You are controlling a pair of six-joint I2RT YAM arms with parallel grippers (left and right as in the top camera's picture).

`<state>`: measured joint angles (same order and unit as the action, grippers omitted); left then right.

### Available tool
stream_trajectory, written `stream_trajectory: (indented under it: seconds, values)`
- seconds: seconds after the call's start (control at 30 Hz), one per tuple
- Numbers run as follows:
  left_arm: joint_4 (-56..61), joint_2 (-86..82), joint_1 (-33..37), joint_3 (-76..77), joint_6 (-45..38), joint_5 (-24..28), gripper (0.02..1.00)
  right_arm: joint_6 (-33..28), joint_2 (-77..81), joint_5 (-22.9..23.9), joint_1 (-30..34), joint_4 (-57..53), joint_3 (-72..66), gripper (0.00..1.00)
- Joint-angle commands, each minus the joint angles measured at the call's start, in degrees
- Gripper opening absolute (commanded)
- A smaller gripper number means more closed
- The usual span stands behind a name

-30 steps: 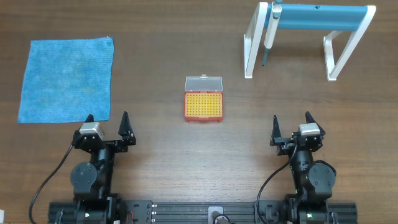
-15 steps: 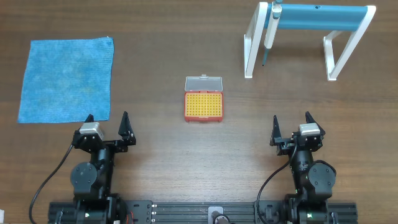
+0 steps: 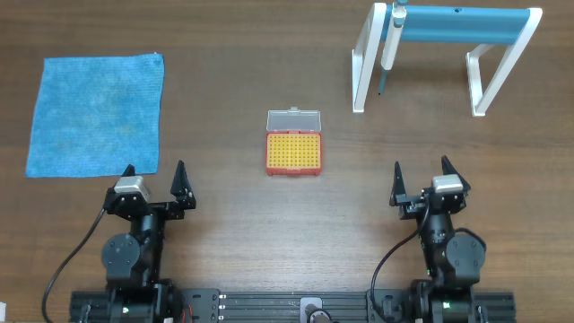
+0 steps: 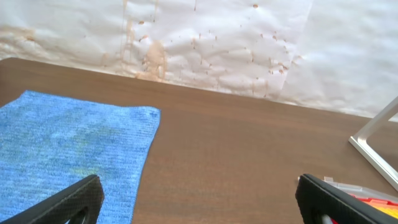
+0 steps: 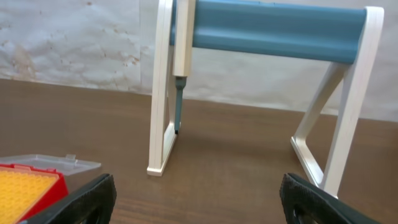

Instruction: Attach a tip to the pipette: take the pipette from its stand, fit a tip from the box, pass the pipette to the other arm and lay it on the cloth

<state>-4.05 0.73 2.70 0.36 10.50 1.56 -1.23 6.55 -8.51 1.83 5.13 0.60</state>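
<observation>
First, find the pipette at the table's far right corner. It hangs upright off the left end of the blue-barred stand, thin shaft pointing down and clear of the tabletop. Note the right end effector by the near edge, fingers spread wide and holding nothing. Same for the left end effector: spread, empty, with the blue cloth ahead of it toward the far left corner. See the tip box near the table's middle, lid folded back, yellow rack exposed. Expect a light, rigid, smooth plastic body, probably slippery and apt to swing on its hook. Grip across the thick upper body, not the thin lower shaft, then lift up and off the bar.
</observation>
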Motion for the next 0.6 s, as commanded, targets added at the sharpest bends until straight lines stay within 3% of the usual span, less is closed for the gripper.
stream_trajectory:
  seconds: [0.03, 0.17, 0.37, 0.47, 0.6]
  values:
    - [-0.5, -0.4, 0.2, 0.0, -0.5, 0.2, 0.996, -0.6, 18.1, -4.2, 0.1, 7.1, 8.3, 0.860]
    - [-0.5, -0.4, 0.2, 0.0, -0.5, 0.2, 0.996, -0.6, 39.7, -4.2, -0.5, 21.8, 16.5, 0.860]
    - [-0.5, -0.4, 0.2, 0.0, -0.5, 0.2, 0.998, -0.5, 70.5, -4.2, -4.0, 60.8, 19.7, 0.858]
    - [-0.5, -0.4, 0.2, 0.0, -0.5, 0.2, 0.996, -0.5, 81.6, -4.2, -4.8, 70.1, 22.9, 0.855]
    - [-0.5, -0.4, 0.2, 0.0, -0.5, 0.2, 0.998, -0.5, 87.4, -1.0, -4.7, 71.0, 26.3, 0.858]
